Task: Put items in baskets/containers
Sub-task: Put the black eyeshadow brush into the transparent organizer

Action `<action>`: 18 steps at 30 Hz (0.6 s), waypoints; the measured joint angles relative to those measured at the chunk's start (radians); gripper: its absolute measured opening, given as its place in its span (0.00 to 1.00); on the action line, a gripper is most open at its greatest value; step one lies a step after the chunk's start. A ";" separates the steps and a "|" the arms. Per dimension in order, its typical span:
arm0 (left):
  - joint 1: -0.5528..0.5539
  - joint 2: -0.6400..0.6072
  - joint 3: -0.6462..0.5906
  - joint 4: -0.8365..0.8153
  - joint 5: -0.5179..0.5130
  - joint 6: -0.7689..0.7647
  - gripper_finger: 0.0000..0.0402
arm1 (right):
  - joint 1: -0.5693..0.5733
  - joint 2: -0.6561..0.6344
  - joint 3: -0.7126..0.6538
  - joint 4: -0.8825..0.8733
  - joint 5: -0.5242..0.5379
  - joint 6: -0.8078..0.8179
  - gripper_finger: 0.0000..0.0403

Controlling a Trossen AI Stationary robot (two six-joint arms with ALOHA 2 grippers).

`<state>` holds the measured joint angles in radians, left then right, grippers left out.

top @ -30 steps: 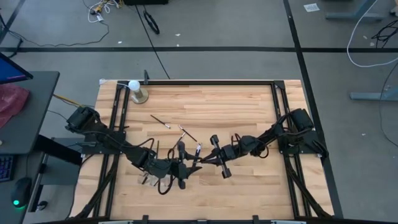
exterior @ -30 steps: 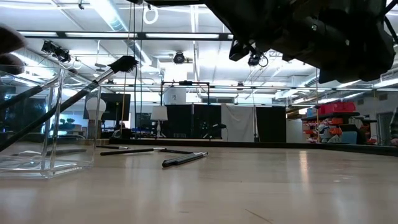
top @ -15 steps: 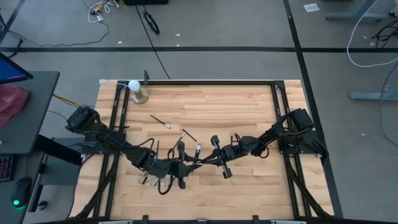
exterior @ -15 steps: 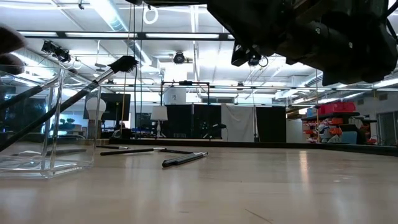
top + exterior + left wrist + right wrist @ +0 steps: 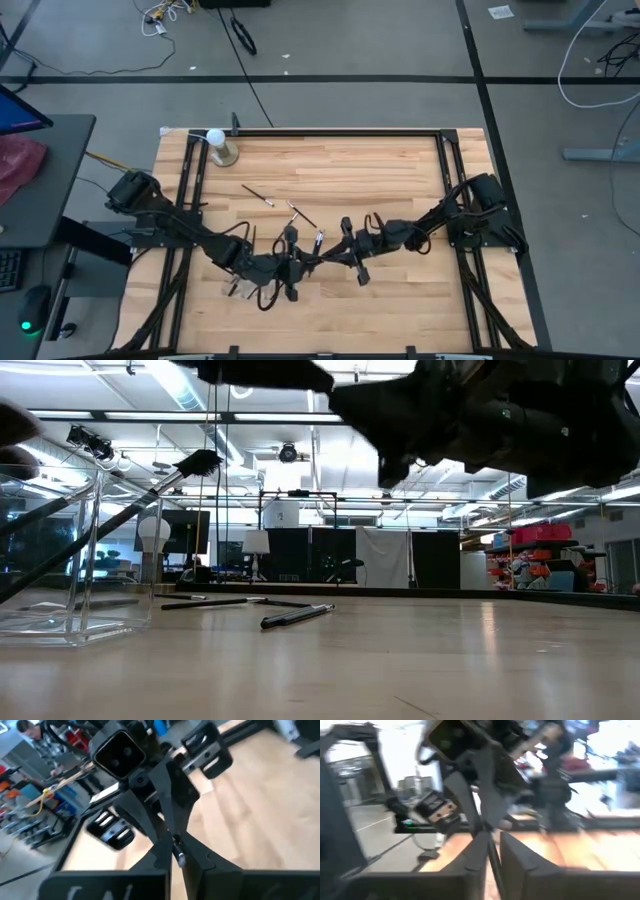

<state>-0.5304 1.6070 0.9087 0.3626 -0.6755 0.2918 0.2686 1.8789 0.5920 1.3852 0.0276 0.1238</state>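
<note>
table (image 5: 400, 170): light wood | on it: loose brushes (image 5: 257, 194), clear organizer (image 5: 60, 550), white ball on stand (image 5: 218, 146)

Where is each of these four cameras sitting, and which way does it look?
High: above the table, straight down; both arms, left gripper and right gripper meeting mid-table.
Low: at tabletop height, level past the organizer into the room; arms overhead.
Left wrist: on left arm, facing the right gripper; own fingers pinch a brush.
Right wrist: on right arm, facing the left gripper; own gripper in front.
Shared: both wrist views show that brush.
</note>
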 joint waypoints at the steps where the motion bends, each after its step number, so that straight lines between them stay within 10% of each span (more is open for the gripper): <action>1: -0.002 -0.018 0.002 -0.032 -0.004 -0.001 0.05 | -0.001 -0.014 -0.011 -0.020 0.028 0.003 0.17; 9: -0.027 -0.167 0.134 -0.499 0.164 -0.153 0.04 | -0.002 -0.161 -0.135 -0.046 0.206 -0.023 0.39; 18: -0.067 -0.169 0.479 -1.220 0.472 -0.548 0.04 | 0.002 -0.183 -0.171 -0.092 0.223 0.030 0.41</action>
<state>-0.5976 1.4378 1.3876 -0.8572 -0.2040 -0.2565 0.2701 1.6958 0.4206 1.2932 0.2506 0.1534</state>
